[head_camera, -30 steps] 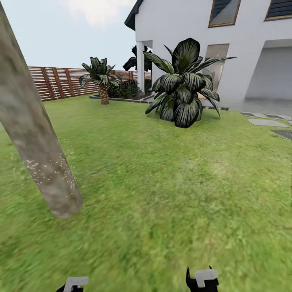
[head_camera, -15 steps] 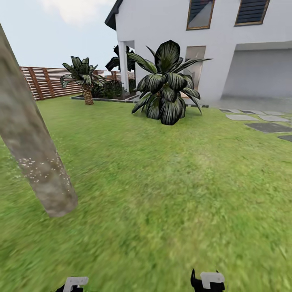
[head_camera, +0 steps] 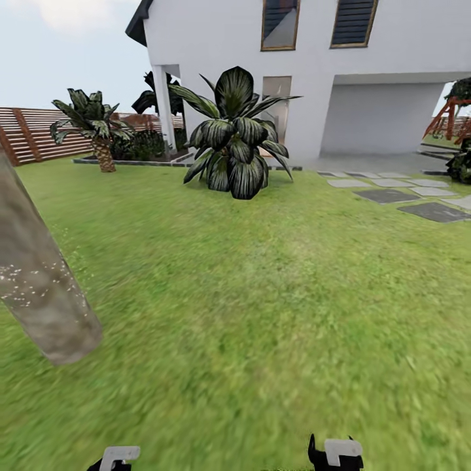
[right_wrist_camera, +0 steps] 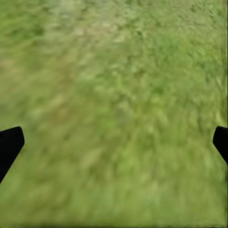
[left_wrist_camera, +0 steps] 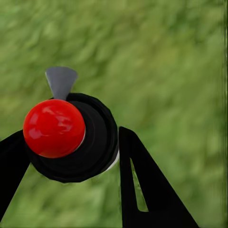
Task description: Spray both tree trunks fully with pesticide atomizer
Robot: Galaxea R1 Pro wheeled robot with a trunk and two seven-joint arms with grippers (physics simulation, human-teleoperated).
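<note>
The left hand (left_wrist_camera: 71, 156) is clamped on the pesticide atomizer (left_wrist_camera: 78, 137), a round black-bodied sprayer with a glossy red ball top and a small grey nozzle tab, its two black fingers (left_wrist_camera: 142, 190) pressing either side of the body above blurred lawn. The right hand (right_wrist_camera: 114, 142) has its fingers spread wide apart with only grass between them. In the head view the two hands' grey-white tops sit low over the wide green lawn (head_camera: 261, 294). To the left stands a thick, leaning tree trunk of mottled beige-grey bark (head_camera: 39, 294), dotted with fine white pesticide specks (head_camera: 26, 278). Beyond are a dark broad-leaved shrub (head_camera: 232, 140), a short palm (head_camera: 95, 127), a brown slatted wooden fence (head_camera: 33, 134) and a white house (head_camera: 314, 65).
</note>
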